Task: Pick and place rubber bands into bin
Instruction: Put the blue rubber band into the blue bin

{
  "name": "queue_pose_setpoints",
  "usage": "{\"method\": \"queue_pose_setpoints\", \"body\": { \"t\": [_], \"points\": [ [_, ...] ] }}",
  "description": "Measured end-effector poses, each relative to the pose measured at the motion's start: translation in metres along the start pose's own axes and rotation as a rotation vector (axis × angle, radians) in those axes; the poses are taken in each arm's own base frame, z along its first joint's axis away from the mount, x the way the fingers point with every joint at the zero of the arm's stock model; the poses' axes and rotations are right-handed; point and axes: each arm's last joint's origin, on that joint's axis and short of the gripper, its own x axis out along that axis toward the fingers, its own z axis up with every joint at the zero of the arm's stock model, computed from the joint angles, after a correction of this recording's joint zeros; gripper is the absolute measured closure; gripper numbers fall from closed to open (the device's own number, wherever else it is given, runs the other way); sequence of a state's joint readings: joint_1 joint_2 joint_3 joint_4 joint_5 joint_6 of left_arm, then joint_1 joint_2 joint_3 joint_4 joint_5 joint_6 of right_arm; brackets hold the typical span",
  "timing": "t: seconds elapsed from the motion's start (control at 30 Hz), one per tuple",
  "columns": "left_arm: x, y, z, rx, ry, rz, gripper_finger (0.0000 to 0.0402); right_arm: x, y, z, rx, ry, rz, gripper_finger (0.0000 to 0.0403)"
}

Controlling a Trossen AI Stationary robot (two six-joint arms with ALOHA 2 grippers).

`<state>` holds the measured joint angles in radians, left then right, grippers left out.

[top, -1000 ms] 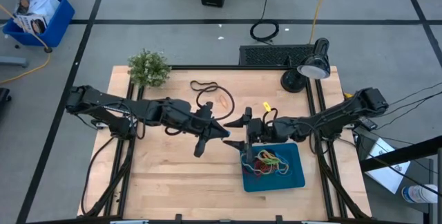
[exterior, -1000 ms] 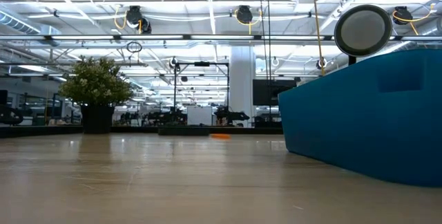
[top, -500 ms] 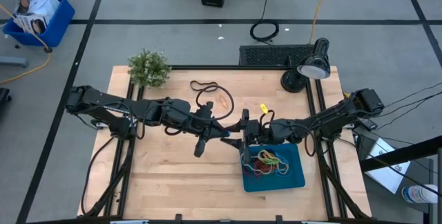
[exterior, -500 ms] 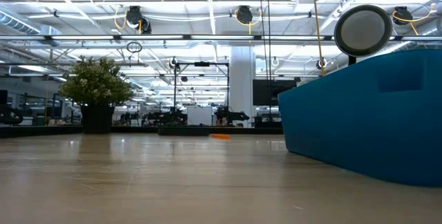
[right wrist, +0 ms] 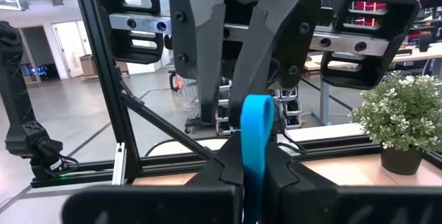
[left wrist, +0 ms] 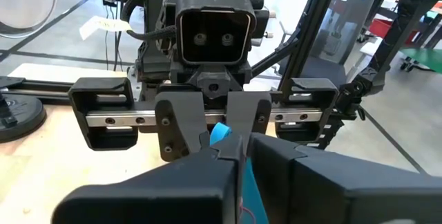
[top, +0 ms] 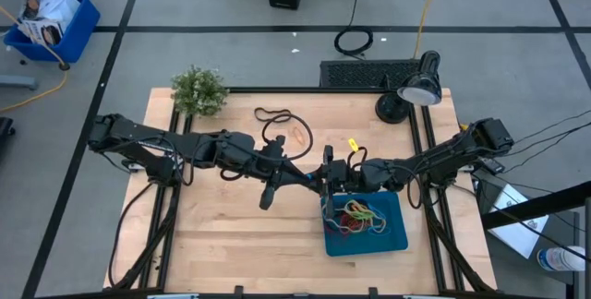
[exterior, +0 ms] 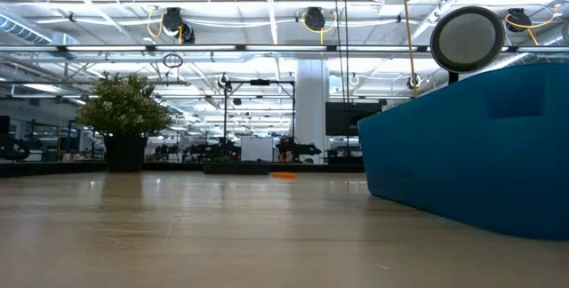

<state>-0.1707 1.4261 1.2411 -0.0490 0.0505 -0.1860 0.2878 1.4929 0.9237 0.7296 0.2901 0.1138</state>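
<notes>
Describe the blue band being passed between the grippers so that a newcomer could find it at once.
Start at the light wooden table and find the shallow teal rectangular bin on its right. Just beyond the bin's upper left corner the left gripper and right gripper meet nose to nose, both shut on one flat bright-blue rubber band. It is held up in the air, unlike the tangled bands in the bin.

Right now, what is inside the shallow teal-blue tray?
The shallow teal-blue tray holds a tangled heap of red, orange, green and dark rubber bands. Whatever lies beneath the heap is covered, and the right gripper overhangs the tray's corner.
</notes>
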Motion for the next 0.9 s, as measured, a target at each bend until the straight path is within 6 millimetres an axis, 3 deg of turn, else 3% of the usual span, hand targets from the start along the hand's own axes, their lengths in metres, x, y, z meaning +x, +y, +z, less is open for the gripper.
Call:
{"method": "queue_pose_setpoints", "body": {
  "t": [0.3,0.67,0.9],
  "points": [
    [0.000,0.001,0.000,-0.001,-0.006,0.028,0.0382,0.000,0.000,0.000,0.003,0.001,0.001,0.0402],
    [-0.001,0.009,0.001,-0.037,0.009,0.012,0.0265,-0.001,0.003,-0.005,-0.013,0.050,0.004,0.0402],
    [-0.016,0.024,-0.004,-0.071,0.133,0.069,0.0231,-0.013,0.011,-0.007,-0.019,0.173,0.026,0.0402]
  ]
}}
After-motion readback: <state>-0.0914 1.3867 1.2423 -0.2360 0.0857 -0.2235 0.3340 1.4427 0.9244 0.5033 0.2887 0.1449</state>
